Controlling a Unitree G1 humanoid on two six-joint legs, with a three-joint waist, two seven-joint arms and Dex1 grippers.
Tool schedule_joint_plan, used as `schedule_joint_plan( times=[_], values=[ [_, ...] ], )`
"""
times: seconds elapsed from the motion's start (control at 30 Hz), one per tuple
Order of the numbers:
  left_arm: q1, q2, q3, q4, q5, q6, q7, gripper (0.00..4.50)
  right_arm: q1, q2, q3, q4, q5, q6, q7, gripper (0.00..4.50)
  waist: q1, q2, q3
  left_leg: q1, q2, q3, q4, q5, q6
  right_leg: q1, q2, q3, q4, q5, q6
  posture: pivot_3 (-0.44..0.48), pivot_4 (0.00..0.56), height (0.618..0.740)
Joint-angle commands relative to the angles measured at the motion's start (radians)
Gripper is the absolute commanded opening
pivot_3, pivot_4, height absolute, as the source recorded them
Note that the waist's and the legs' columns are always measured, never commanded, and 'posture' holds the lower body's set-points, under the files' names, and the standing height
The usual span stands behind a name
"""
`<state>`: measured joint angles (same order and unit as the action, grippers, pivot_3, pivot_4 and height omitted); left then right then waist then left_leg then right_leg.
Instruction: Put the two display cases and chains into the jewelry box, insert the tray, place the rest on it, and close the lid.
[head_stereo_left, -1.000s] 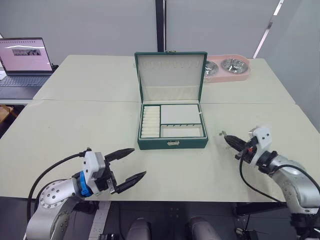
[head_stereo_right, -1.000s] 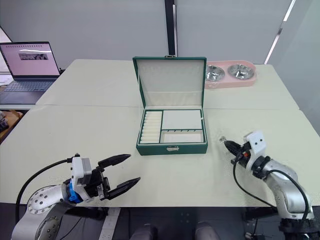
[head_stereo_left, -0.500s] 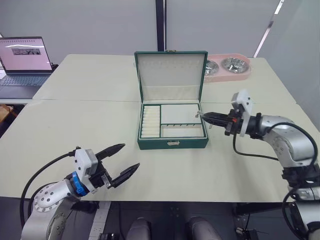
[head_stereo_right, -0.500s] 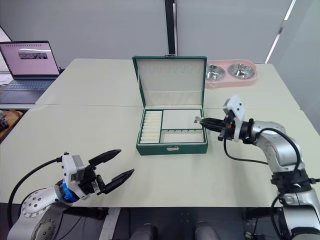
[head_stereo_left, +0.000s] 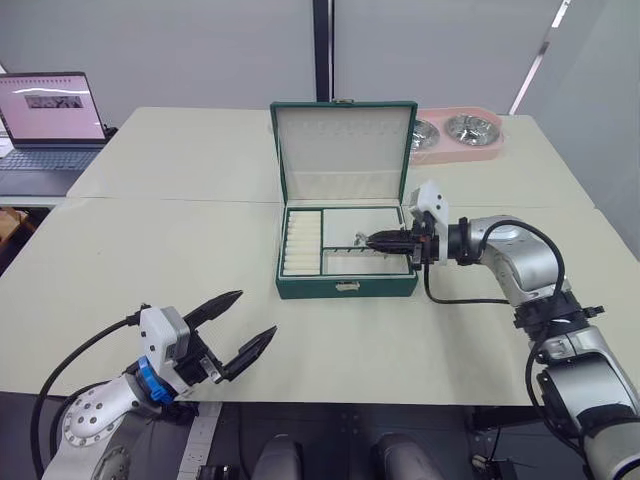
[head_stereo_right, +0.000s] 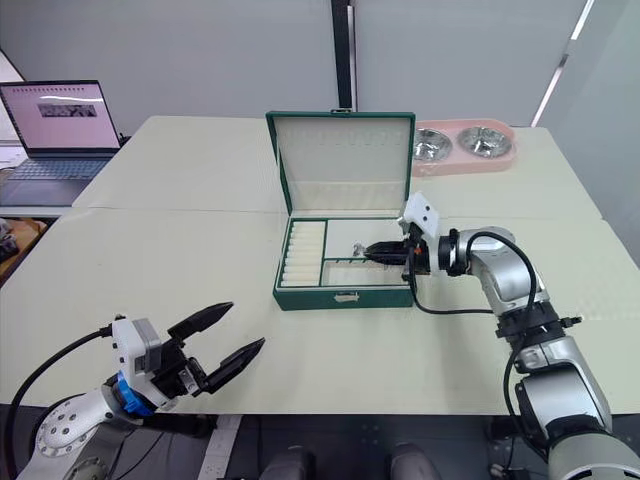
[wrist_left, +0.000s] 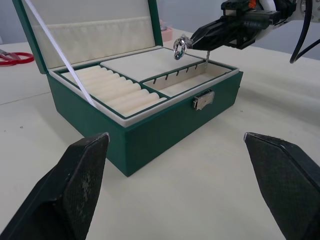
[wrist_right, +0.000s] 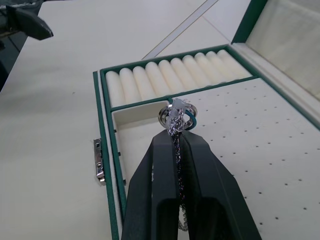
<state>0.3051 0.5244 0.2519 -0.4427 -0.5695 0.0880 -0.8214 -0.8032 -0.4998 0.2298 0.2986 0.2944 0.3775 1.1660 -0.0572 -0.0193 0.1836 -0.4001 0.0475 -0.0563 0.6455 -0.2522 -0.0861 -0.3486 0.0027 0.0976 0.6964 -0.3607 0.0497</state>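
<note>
While my right gripper (wrist_right: 177, 131) reaches in from the right side of the jewelry box (head_stereo_left: 346, 285), its 2 black fingers are pinched together on a chain (wrist_right: 176, 121), the silver links trapped between the pads and the ring clasp poking out past the tips. That clasp hangs above the tray (head_stereo_left: 361, 228), which already sits in the box, over the border between its flat perforated panel and the slotted front compartment (the ridged ring rolls lie just beyond, on the left side of the tray). The lid (head_stereo_left: 344, 152) stands upright at the back, cream lining facing me, and the small metal clasp shows on the box's front wall. My left gripper (head_stereo_left: 240, 320) hovers low over the table (head_stereo_left: 150, 250), near its front edge and well apart from the box, with its 2 fingers spread wide and nothing between them. Behind the box, to the right, rests a pink pet bowl (head_stereo_left: 455, 138), and a laptop (head_stereo_left: 48, 125) sits at the far left.
</note>
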Motion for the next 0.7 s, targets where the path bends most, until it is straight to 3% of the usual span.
schedule_joint_plan(
  times=[0.03, 0.3, 0.7],
  values=[
    [0.011, -0.002, 0.018, -0.045, -0.01, -0.005, 0.012, 4.5, -0.019, 0.004, 0.002, 0.002, -0.017, -0.042, 0.04, 0.02, 0.0, 0.0, 0.0, 0.0, 0.0, 0.0, 0.0, 0.0, 0.0, 0.0, 0.0, 0.0, 0.0, 0.0, 0.0, 0.0, 0.15, 0.74],
    [0.013, 0.0, 0.012, -0.058, -0.008, -0.002, 0.023, 4.5, -0.033, 0.016, -0.005, 0.045, -0.048, -0.07, 0.042, 0.02, 0.0, 0.0, 0.0, 0.0, 0.0, 0.0, 0.0, 0.0, 0.0, 0.0, 0.0, 0.0, 0.0, 0.0, 0.0, 0.0, 0.15, 0.74],
    [-0.06, 0.013, 0.011, -0.041, -0.006, 0.061, 0.069, 4.5, -0.018, 0.001, -0.094, -0.022, 0.024, -0.003, 0.039, 3.22, 0.0, 0.0, 0.0, 0.0, 0.0, 0.0, 0.0, 0.0, 0.0, 0.0, 0.0, 0.0, 0.0, 0.0, 0.0, 0.0, 0.15, 0.74]
  ],
)
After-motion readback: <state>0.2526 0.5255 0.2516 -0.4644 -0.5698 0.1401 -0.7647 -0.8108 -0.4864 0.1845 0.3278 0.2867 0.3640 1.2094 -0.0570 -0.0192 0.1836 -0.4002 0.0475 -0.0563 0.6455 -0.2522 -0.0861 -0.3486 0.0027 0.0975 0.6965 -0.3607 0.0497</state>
